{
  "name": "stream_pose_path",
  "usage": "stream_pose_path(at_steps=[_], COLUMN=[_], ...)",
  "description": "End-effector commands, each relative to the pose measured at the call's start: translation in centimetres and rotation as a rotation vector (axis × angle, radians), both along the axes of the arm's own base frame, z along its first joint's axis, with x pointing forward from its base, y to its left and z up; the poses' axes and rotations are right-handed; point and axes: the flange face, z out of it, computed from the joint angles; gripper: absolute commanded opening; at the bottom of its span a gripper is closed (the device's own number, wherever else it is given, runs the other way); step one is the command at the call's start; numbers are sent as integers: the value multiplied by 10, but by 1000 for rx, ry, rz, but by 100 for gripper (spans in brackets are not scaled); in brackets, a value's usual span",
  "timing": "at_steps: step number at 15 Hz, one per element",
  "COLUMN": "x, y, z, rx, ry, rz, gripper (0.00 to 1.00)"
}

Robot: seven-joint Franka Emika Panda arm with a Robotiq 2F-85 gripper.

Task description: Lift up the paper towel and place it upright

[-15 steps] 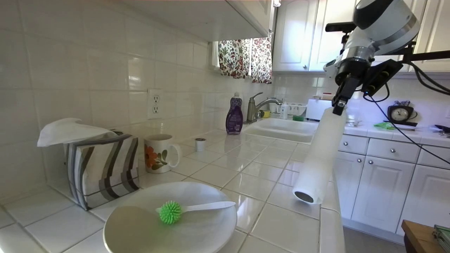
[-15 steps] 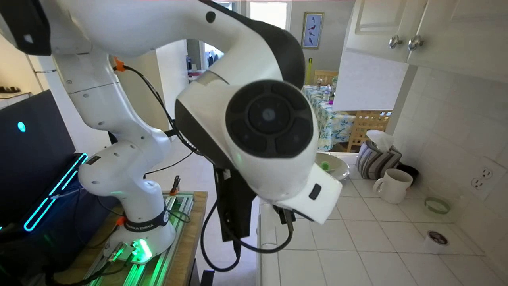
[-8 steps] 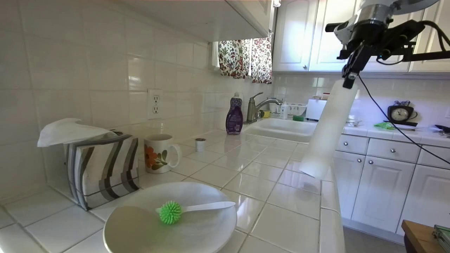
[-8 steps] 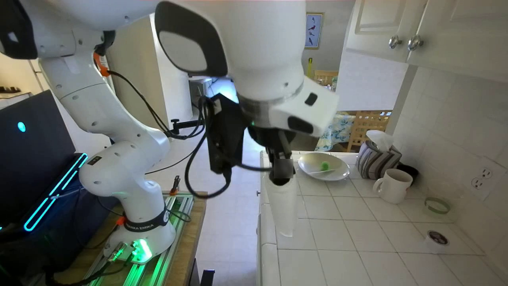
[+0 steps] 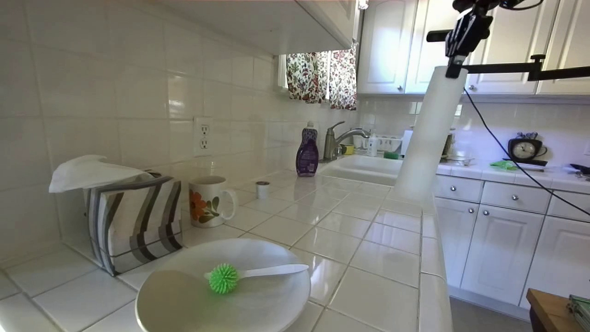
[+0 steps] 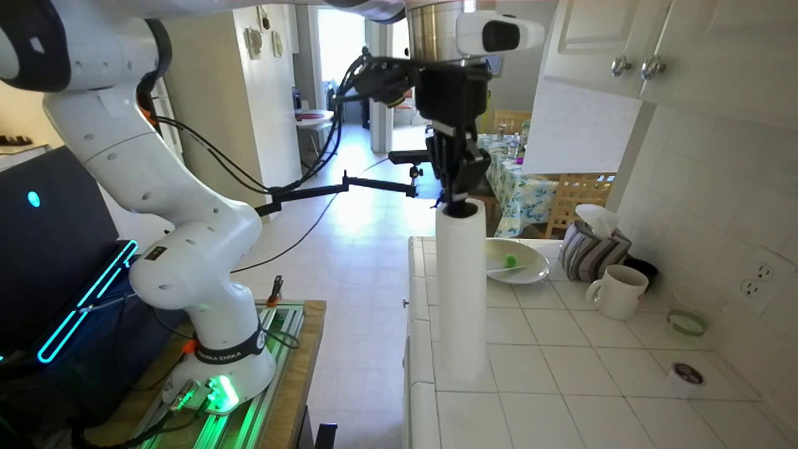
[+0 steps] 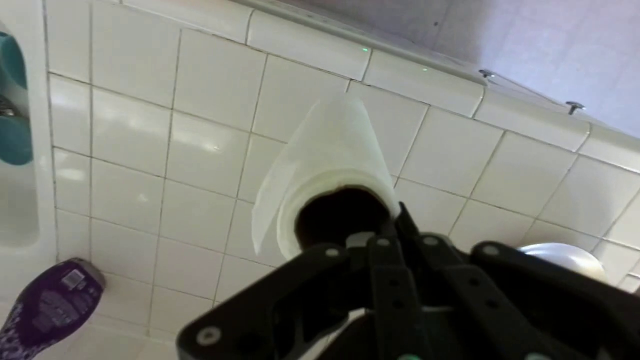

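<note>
I hold the paper towel (image 6: 461,293) directly below the gripper (image 7: 384,227), its long axis near vertical, with a lean visible in an exterior view; I cannot tell whether its lower end touches the countertop (image 6: 536,368). The gripper is clamped on the towel's upper rim: one finger sits inside the dark core, the other outside. In the wrist view, the purple bottle (image 7: 57,305) lies to the lower left of the gripper, with the sink (image 7: 46,210) at far left. In an exterior view, the white bowl (image 5: 267,299), with the green brush (image 5: 224,278) in it, is located below and left of the gripper, nearer the camera. The floral mug (image 5: 205,207) and the striped tissue box (image 5: 138,221) stand side by side, also left of the gripper.
</note>
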Motion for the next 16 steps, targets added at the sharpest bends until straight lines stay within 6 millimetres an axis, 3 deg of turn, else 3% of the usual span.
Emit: stream_pose_path(at_steps=[1, 4, 8, 16], x=[33, 53, 71, 79], y=[19, 25, 16, -3], z=[-2, -18, -36, -33], rx=[-177, -233, -168, -24], ry=[58, 100, 136, 87], rz=[-4, 13, 25, -2], gripper=[1, 1, 1, 1])
